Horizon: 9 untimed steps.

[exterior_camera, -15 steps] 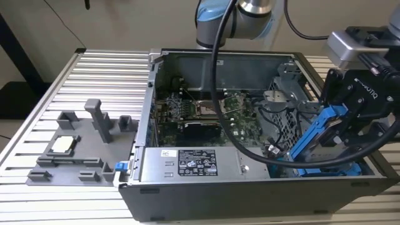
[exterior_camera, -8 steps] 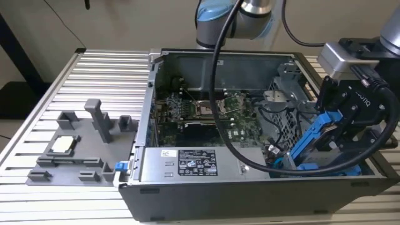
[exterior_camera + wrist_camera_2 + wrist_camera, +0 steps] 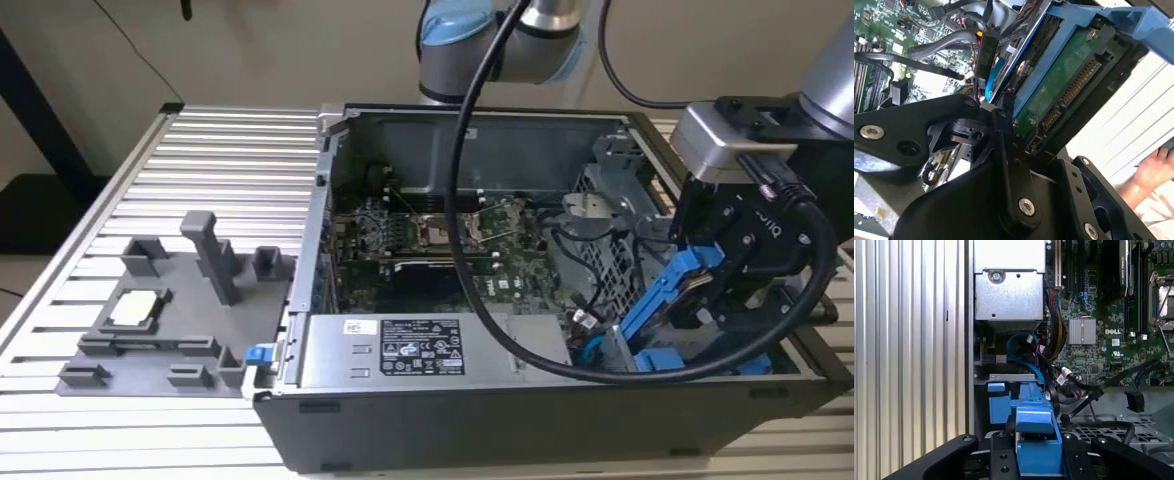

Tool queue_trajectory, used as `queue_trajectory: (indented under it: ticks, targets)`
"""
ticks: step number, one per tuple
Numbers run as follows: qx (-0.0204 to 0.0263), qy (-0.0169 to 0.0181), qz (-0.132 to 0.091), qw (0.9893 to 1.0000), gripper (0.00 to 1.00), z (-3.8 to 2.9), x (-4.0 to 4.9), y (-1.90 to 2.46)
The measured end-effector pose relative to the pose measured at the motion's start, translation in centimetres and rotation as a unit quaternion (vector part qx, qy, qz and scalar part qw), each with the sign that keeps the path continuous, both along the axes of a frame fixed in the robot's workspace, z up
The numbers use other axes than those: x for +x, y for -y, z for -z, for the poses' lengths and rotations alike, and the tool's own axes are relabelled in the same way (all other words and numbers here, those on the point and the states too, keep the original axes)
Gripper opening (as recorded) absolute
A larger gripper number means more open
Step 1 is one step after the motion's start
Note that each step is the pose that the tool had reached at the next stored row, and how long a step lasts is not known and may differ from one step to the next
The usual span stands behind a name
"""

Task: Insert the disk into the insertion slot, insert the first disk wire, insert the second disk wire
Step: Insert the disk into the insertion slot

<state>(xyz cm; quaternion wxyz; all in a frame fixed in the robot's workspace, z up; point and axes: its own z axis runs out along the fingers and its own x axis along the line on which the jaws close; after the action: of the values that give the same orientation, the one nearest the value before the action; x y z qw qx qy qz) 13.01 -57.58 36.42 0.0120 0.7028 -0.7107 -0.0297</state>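
I see the gripper [image 3: 710,300] clamped on the disk [image 3: 663,300], whose blue frame is pinched between the black fingers [image 3: 999,460] in the first wrist view. The disk hangs steeply tilted at the exterior view's right end of the open computer case [image 3: 534,420]. Its lower end is down beside the mesh wall of the slot [image 3: 617,255], not seated in it. In the second wrist view the disk's green underside and connector face me, and a person's hand [image 3: 1154,167] shows outside the case. The power supply [image 3: 400,350] sits toward the exterior view's left of the disk.
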Motion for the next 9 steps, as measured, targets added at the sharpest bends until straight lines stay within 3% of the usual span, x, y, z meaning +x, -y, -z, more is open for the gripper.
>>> queue_trajectory:
  ticks: [5,6,8,9]
  targets:
    - [0.0000,0.0000,0.000,1.0000,0.33,0.02,0.00,0.00]
    - [0.0000,0.0000,0.000,1.0000,0.40,0.02,0.00,0.00]
    - [0.0000,0.0000,0.000,1.0000,0.40,0.03,0.00,0.00]
    - [0.0001,0.0000,0.000,1.0000,0.47,0.04,0.00,0.00]
